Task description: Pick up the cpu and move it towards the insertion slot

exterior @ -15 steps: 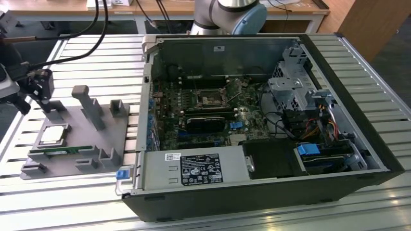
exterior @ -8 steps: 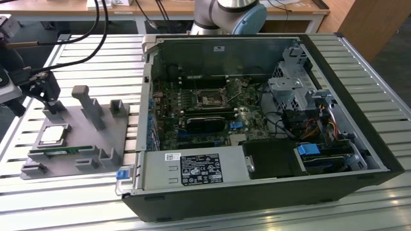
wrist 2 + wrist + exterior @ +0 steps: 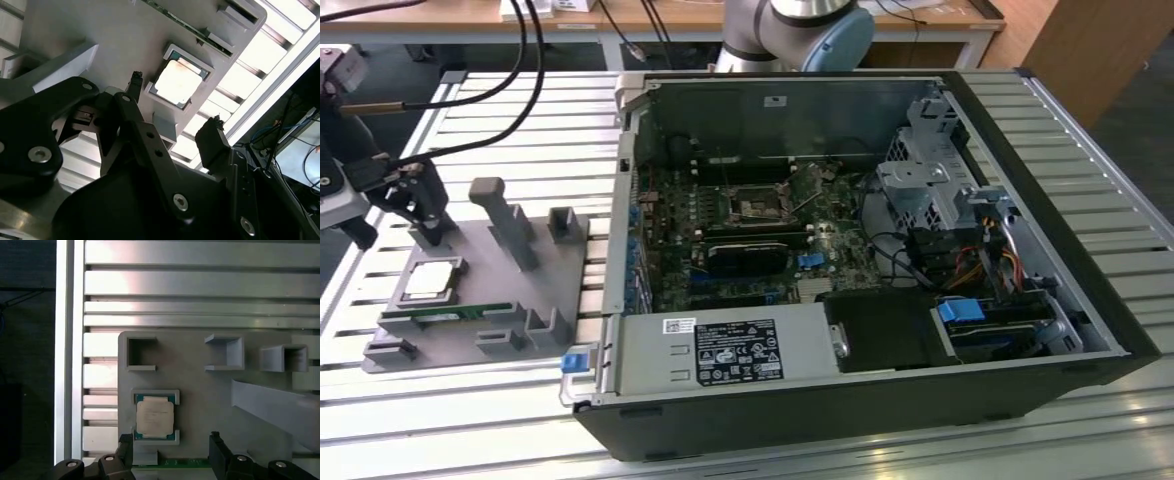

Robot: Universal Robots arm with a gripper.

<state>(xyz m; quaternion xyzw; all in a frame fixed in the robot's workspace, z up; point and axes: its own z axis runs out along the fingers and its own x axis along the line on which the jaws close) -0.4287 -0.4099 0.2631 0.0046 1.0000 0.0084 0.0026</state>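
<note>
While the cpu lies flat in its little square pocket, the hand hangs over it with its two black fingers spread wide. The fingers do not touch the chip. In both wrist views the chip is closer to one finger than to the other.

The cpu is a thin square. Its top is smooth, pale, silvery metal, and a thin green edge shows around it. The pocket has low grey walls that hug the chip's corners.

The pocket is part of a flat grey plate with a dull, plastic look. More shapes stand up from this plate: small open boxes with square walls, and a long slanted block. In the exterior view a long, thin green memory stick lies on the plate just beside the chip.

The plate rests on the bench, which is made of long, shiny metal slats with dark gaps between them.

The fingers are hard, black and blocky, joined by flat black links with round silver bolts.

In the exterior view the insertion slot is well apart from the chip, toward the exterior view's right. It is a square with a shiny metal frame and a dark middle. It sits on the green board inside the open computer case, a big box with dark outer walls.
</note>
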